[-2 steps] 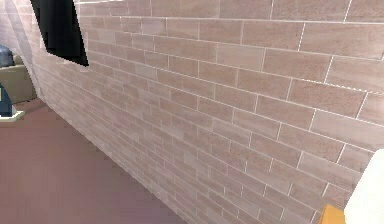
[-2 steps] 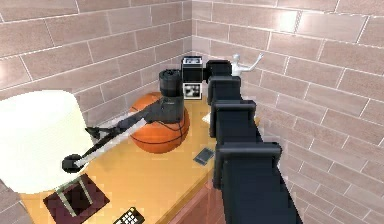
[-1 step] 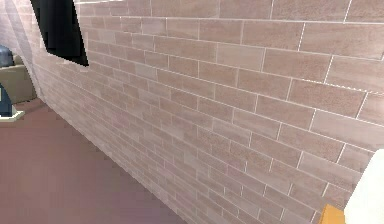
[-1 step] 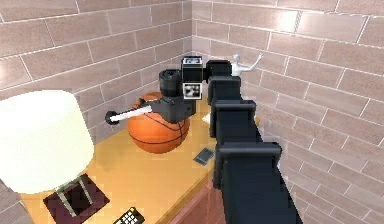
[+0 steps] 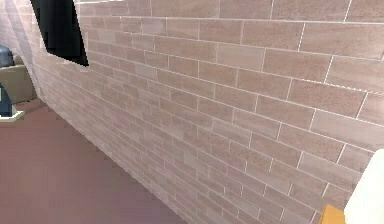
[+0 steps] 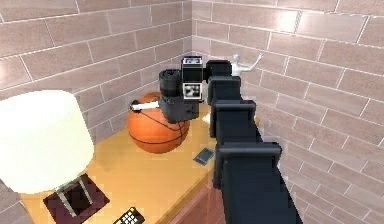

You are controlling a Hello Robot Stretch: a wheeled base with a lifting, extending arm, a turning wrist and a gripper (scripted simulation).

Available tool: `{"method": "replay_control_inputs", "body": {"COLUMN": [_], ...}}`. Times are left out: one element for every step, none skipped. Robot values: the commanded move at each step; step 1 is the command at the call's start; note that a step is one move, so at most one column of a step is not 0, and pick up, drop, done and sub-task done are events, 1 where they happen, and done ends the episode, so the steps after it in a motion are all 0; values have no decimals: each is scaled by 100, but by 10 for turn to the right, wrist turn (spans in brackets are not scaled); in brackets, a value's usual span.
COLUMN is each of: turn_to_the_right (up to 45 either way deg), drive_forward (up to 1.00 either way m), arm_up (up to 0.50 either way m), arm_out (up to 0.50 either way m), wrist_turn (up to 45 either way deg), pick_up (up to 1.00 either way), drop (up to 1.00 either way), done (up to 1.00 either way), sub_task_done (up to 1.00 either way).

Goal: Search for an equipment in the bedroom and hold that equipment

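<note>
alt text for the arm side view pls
The robot's dark arm reaches out over a wooden table, its gripper at an orange basketball that rests there; whether it holds the ball cannot be told. A white-shaded lamp, a remote and a small dark flat item also sit on the table, in a brick-walled corner.

lamp (image 6: 40, 135), orange ball (image 6: 150, 132) crowd tabletop (image 6: 160, 178), brick walls (image 6: 90, 60) behind

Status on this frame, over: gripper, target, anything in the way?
Gripper by the basketball, hold cannot be told. Ball sits on the table in the brick corner. Lamp, remote and small dark object share the table.
</note>
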Motion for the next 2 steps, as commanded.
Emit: {"method": "replay_control_inputs", "body": {"turn_to_the_right": [0,0], "drive_forward": [0,0], "arm_up": [-12,0], "arm_out": [0,0], "wrist_turn": [0,0], "pick_up": [0,100], "drop": [0,0], "done": [0,0], "sub_task_done": [0,0]}}
